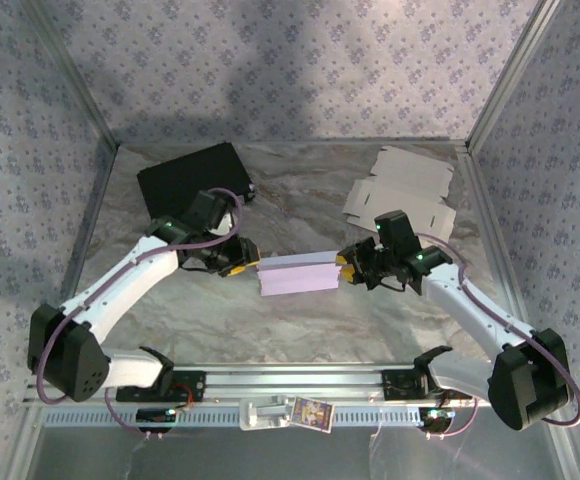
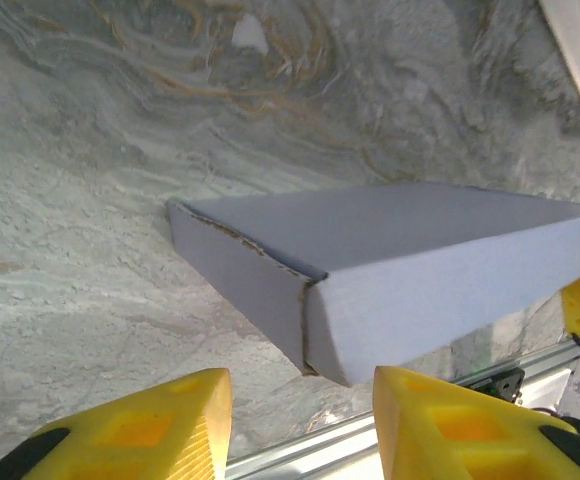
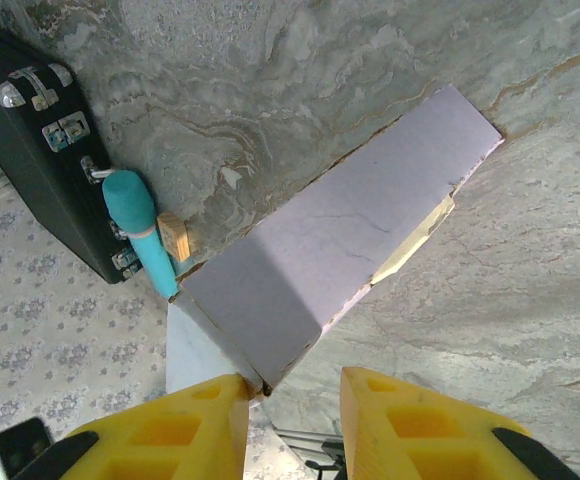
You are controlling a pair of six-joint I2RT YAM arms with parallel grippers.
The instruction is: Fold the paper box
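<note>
**Folded box between the grippers mid-table**

The pale lilac-white cardboard box [image 1: 298, 274] is a long, low rectangular shape, closed up and between the two grippers over the grey marbled table [image 1: 300, 200], about midway across it. Its long axis runs left to right, skewed slightly. Seen from the left wrist, the box [image 2: 420, 260] shows a short end panel with a rough brown cut edge and a seam at the corner. From the right wrist, the box [image 3: 340, 260] has a cream flap edge protruding along one long side.
</note>
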